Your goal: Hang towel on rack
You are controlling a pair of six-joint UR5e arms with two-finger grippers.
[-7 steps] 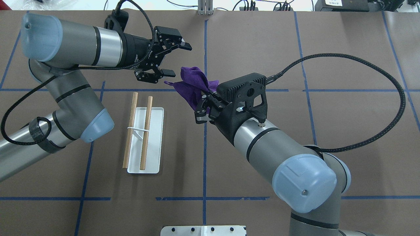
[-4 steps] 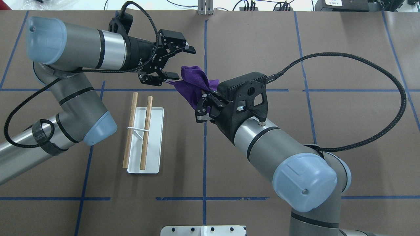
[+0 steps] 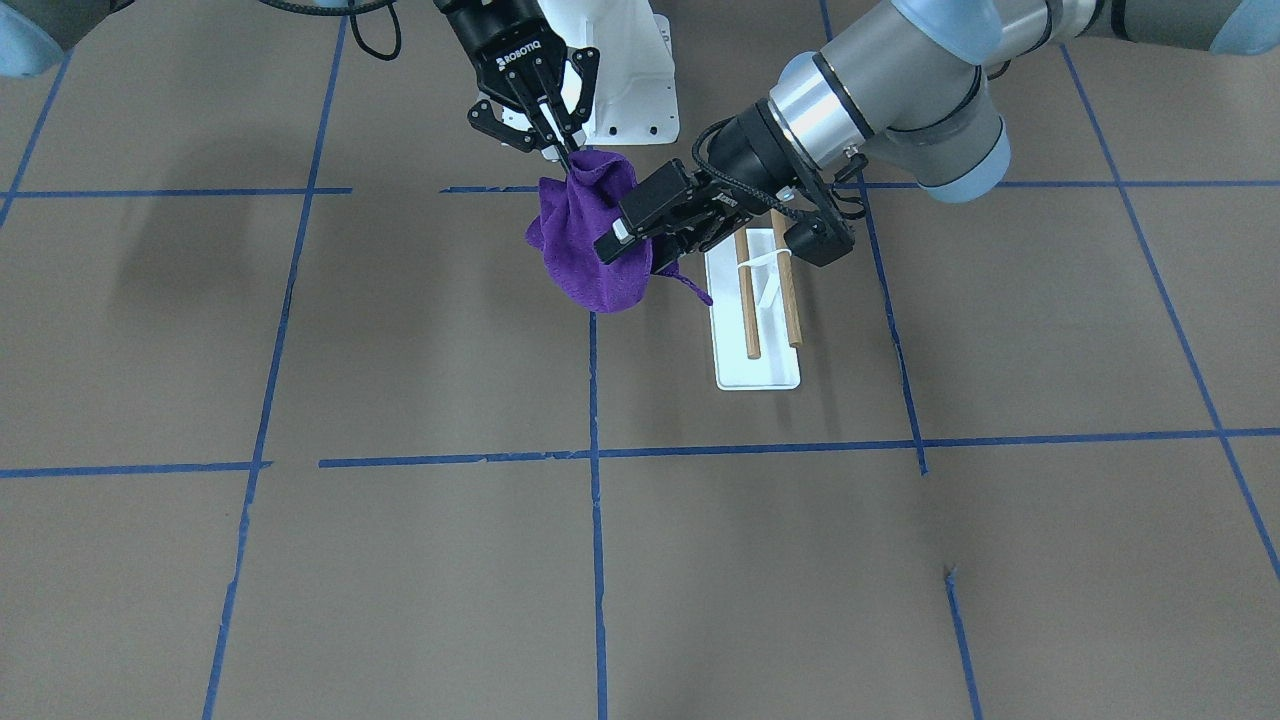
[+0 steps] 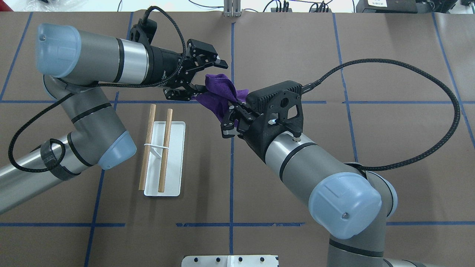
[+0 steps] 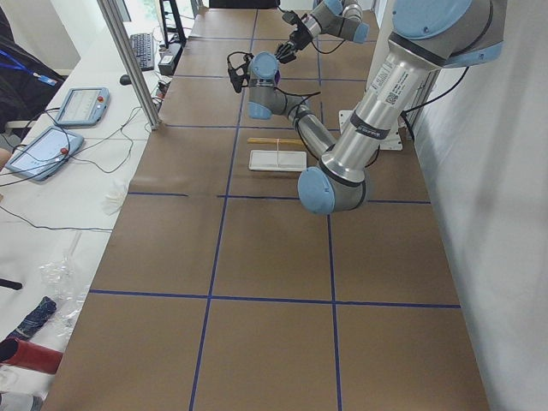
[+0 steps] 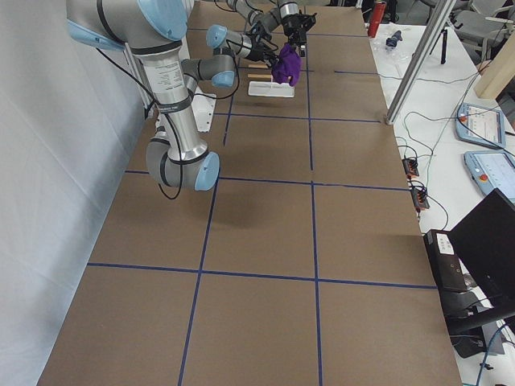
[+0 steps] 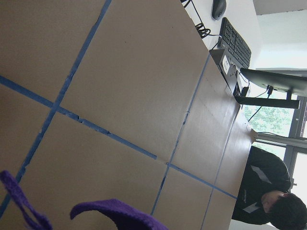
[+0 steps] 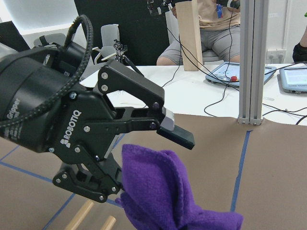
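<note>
Advanced since the earlier frame, the left claw point(image 4: 210, 77) sets spread jaws about the purple towel point(image 4: 219, 92), pinched bunched by the right claw point(image 3: 565, 158) above the surface point(image 4: 297, 55) near the rack point(image 4: 174, 167); light, limp cloth, best gripped at a corner.

Purple towel point(image 4: 219, 87); rack point(image 4: 176, 155) with white base and brown rods; brown surface point(image 4: 297, 48) gridded with blue tape lines.

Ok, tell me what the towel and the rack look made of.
Towel: purple cloth, seemingly terry or microfibre; matte, nubby surface that folds softly. Rack: two rods look like bare light-brown wood; base is smooth white, probably plastic or painted metal.
</note>
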